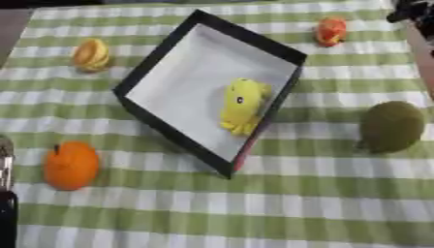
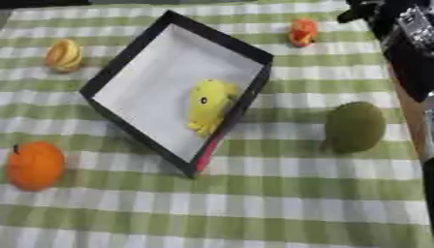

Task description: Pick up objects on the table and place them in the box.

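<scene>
Starting at the left edge of the left eye view, a thin strip of silver and black robot arm [image 1: 6, 193] shows from mid-height down to the lower corner, but no left hand can be made out there. Next to it, an orange fruit [image 1: 71, 165] with a small dark stem sits on the green-and-white checked tablecloth [image 1: 254, 213], and farther back a yellow-orange rounded object [image 1: 91, 54] lies by itself. In the middle stands the box [image 1: 161, 48], black-walled with a pale floor, turned so one corner points toward the camera. A yellow toy [image 1: 243, 105] with a dark eye spot lies inside it, against the right-hand wall. Beyond the far right corner of the box, an orange-red small object [image 1: 331, 31] rests on the cloth. To the right of the box, well apart from it, sits a dull green rounded fruit [image 1: 392, 126]. At the upper right corner the right hand [image 2: 366, 8] shows only as a dark shape above the table; I cannot tell whether its fingers are spread or curled.
</scene>
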Action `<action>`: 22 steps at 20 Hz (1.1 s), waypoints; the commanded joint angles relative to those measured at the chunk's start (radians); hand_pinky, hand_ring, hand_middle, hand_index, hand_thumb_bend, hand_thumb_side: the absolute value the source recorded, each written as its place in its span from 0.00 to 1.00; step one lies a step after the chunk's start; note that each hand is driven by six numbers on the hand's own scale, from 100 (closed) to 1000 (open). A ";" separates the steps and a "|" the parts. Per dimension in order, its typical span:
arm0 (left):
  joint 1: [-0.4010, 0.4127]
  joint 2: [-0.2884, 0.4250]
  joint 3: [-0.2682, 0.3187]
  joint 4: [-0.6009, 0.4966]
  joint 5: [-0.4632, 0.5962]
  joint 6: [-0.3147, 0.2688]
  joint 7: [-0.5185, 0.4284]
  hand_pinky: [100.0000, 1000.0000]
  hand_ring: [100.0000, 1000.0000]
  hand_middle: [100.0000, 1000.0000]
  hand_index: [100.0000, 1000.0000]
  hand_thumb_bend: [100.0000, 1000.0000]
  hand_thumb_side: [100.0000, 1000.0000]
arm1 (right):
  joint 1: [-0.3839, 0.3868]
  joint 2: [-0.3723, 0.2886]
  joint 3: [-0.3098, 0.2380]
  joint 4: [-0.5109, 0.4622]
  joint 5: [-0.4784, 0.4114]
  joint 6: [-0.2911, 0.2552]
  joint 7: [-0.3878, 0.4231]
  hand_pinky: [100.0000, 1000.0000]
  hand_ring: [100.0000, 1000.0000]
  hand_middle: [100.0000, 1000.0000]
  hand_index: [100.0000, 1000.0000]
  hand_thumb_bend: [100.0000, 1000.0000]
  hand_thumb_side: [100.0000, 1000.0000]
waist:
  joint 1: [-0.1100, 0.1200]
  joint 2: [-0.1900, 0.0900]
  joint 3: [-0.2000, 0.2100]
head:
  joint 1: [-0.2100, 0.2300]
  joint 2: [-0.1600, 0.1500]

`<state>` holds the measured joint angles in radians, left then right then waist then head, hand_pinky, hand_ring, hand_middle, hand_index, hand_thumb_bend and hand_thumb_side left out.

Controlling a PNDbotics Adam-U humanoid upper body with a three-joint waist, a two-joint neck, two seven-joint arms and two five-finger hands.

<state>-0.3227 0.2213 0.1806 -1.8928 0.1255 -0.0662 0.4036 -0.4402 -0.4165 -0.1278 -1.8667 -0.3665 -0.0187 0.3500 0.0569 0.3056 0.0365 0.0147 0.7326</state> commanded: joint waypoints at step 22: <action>0.039 0.091 0.010 -0.005 -0.025 0.002 0.014 0.77 0.76 0.75 0.81 0.00 0.67 | 0.054 -0.813 0.186 -0.107 0.142 -0.150 0.127 1.00 0.78 0.77 0.86 0.00 0.34 | -0.068 -0.039 -0.051 | 0.040 0.016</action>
<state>-0.2801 0.2828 0.1819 -1.8861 0.1086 -0.0632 0.4143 -0.3812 -1.1630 0.0633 -1.9532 -0.2457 -0.1623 0.4691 0.0028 0.3043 -0.0130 0.0502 0.7467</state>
